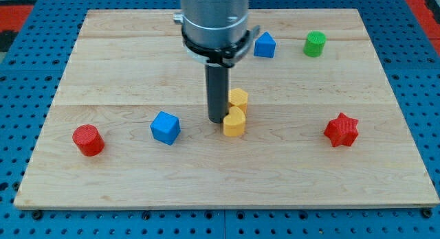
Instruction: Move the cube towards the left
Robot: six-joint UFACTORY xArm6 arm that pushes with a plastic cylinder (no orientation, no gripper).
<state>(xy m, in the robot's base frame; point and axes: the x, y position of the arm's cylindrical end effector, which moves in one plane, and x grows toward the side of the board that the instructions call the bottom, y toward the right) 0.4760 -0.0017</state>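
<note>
I find no text, label, brand, number or sign that I can read anywhere here, neither on the blocks nor on the board.

The wooden table [124, 191] lies on a blue pegboard [27, 67]. A red cylinder [88, 140] sits near the view's left edge. Two yellow blocks touch at the centre: a yellow hexagonal block [238, 97] just above a yellow rounded block [234, 122]. A red star [342, 130] lies at the right. At the top are a blue triangular block [265, 44] and a green cylinder [315, 44].
</note>
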